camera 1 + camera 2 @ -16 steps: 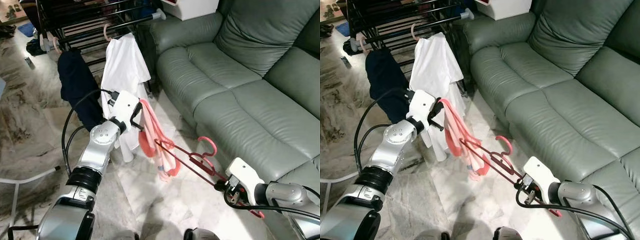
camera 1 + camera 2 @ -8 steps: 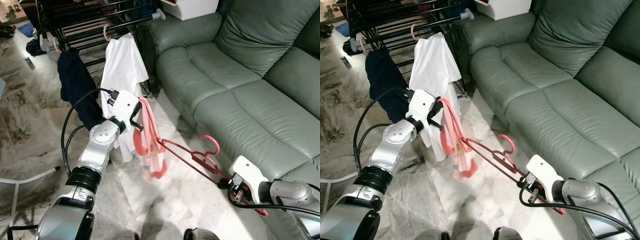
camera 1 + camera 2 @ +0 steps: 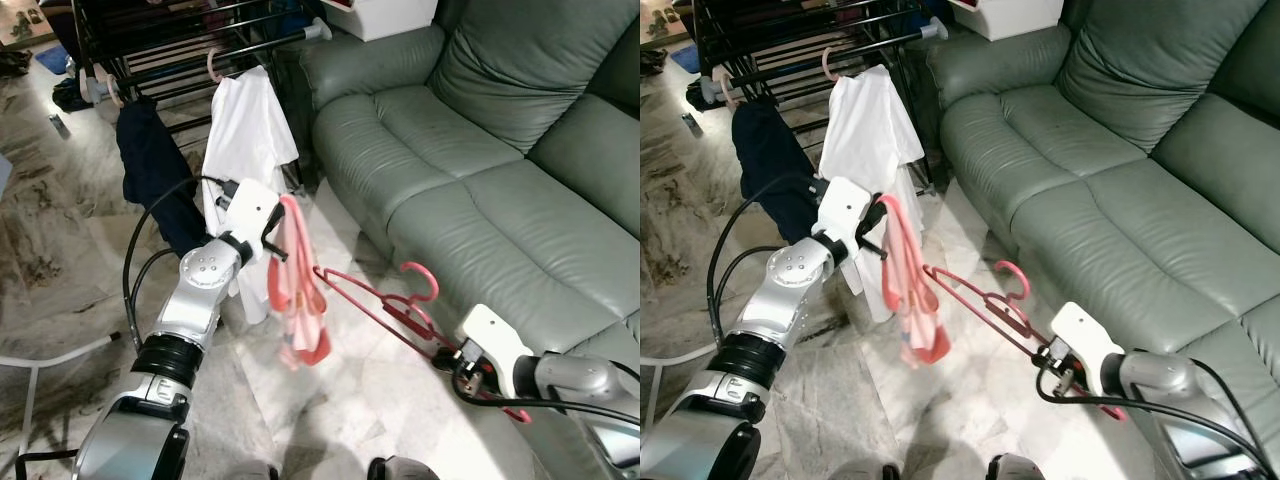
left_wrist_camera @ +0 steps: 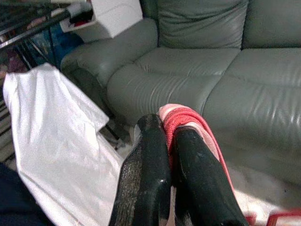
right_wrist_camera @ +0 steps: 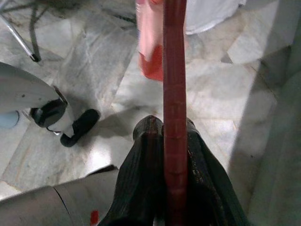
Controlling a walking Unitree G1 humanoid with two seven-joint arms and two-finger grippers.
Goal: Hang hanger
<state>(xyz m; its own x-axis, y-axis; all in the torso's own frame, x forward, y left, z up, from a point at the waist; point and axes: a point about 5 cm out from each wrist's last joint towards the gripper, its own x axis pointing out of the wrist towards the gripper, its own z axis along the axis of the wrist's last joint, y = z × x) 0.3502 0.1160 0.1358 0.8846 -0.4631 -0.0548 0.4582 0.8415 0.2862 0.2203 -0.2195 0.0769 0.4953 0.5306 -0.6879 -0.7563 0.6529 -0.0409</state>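
A red plastic hanger [image 3: 378, 300] sticks out over the floor, hook [image 3: 424, 281] upward, its far tip close beside a pink garment [image 3: 295, 290]. My right gripper [image 3: 452, 362] is shut on the hanger's lower bar, and the right wrist view shows the red bar [image 5: 174, 84] pinched between the black fingers [image 5: 146, 141]. My left gripper [image 3: 272, 236] is shut on the top of the pink garment, which hangs limp from it. In the left wrist view the pink cloth [image 4: 190, 123] bulges beside the closed fingers [image 4: 149, 160].
A black drying rack [image 3: 170, 45] stands at the back left with a white shirt [image 3: 250, 130] and a dark navy garment [image 3: 150, 165] on hangers. A green leather sofa [image 3: 480, 150] runs along the right. A white box [image 3: 385, 15] sits behind it. Marble floor lies below.
The pink garment, hanging at a slant by the hanger's tip a second ago, now hangs straighter down from my left gripper. My right gripper has hardly moved the hanger.
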